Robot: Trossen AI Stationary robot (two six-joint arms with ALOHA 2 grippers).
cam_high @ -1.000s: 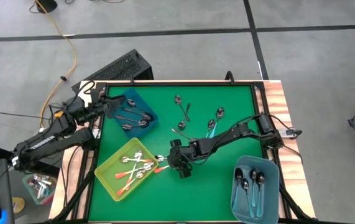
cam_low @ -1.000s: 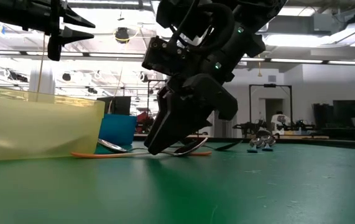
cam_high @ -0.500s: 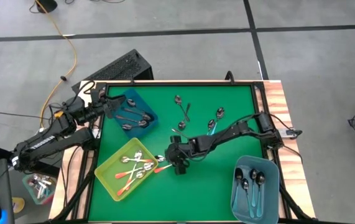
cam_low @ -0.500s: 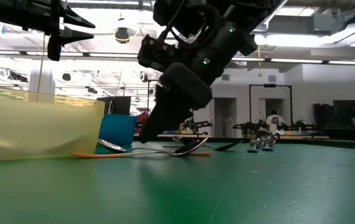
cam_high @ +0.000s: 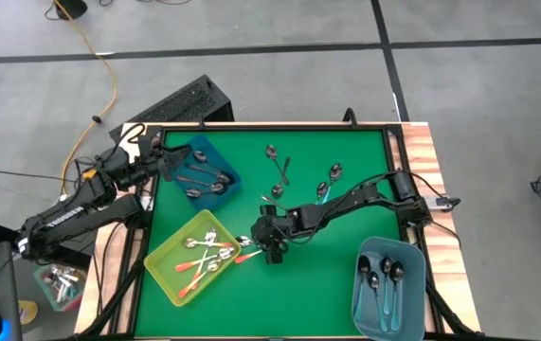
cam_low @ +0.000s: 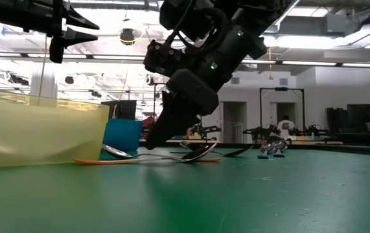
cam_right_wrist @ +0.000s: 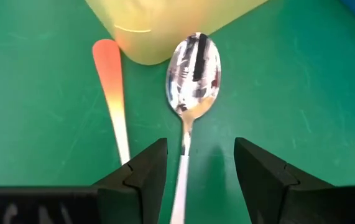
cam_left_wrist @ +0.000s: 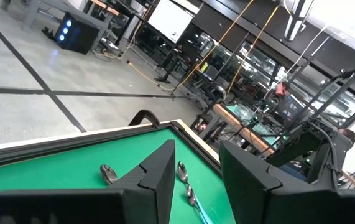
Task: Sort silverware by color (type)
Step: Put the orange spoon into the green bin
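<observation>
- The right tool (cam_high: 266, 242) is reaching low over the green table (cam_high: 346, 284), just beside the near corner of the yellow bin (cam_high: 161, 260), with its two fingers (cam_right_wrist: 141, 177) standing apart and nothing gripped between them.
- In the right wrist view, a silver spoon (cam_right_wrist: 193, 74) is lying on the table with its bowl nearly touching the yellow bin's wall and its stem running back into the gap between the open fingers.
- Just beside that spoon, an orange-red handle (cam_right_wrist: 110, 74) of a second spoon is lying flat on the table, outside the gap.
- In the low view, the right tool is angling down with its fingertips close to the table, over spoons that are lying next to the yellow bin.
- The yellow bin is holding several spoons with orange-red handles (cam_high: 197, 265).
- The dark blue bin (cam_high: 228, 176) at the far left of the table is holding dark grey spoons (cam_high: 206, 182).
- The light blue bin (cam_high: 412, 294) at the near right corner is holding dark spoons with teal-blue handles (cam_high: 385, 282).
- More loose spoons (cam_high: 279, 166) are lying scattered on the table's far middle, well apart from the bins.
- The left tool (cam_high: 162, 163) is hanging at the dark blue bin's edge, raised off the table, its fingers (cam_left_wrist: 158, 171) parted and gripping nothing.
</observation>
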